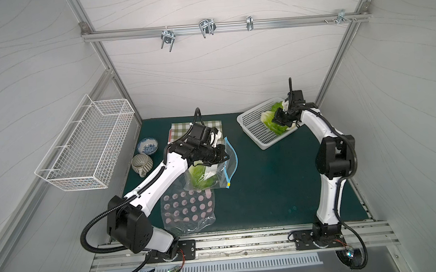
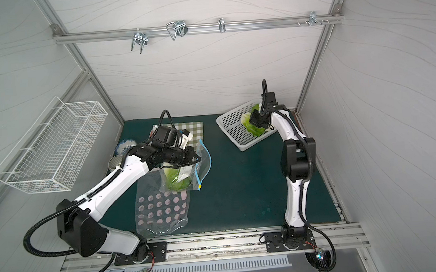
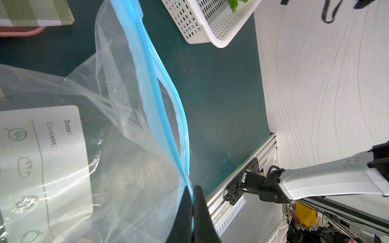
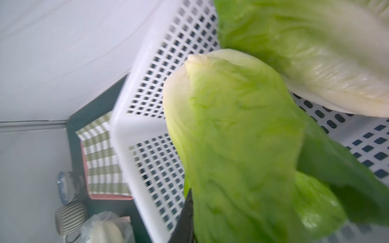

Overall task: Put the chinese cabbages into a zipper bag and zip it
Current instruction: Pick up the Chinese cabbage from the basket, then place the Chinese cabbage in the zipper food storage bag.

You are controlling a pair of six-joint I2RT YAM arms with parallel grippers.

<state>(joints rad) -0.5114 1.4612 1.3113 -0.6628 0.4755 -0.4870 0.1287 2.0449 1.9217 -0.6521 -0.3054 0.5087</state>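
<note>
Two chinese cabbages lie in the white perforated basket directly beneath the right gripper. A third cabbage sits inside the zipper bag below the left gripper. A dotted clear bag lies under and in front of that bag on the side toward the left arm's base. A checked cloth, a patterned bowl and a striped cup stand beyond and beside the left wrist.

The left arm stretches forward with its forearm low and its wrist rolled sideways. The right arm is raised at the elbow and bends down into the basket.

The left gripper's jaws are pinched tight on the bag's blue zip strip, and the mouth gapes open. One dark finger of the right gripper presses the nearer cabbage's side. The other finger is hidden, but the grip has closed.
</note>
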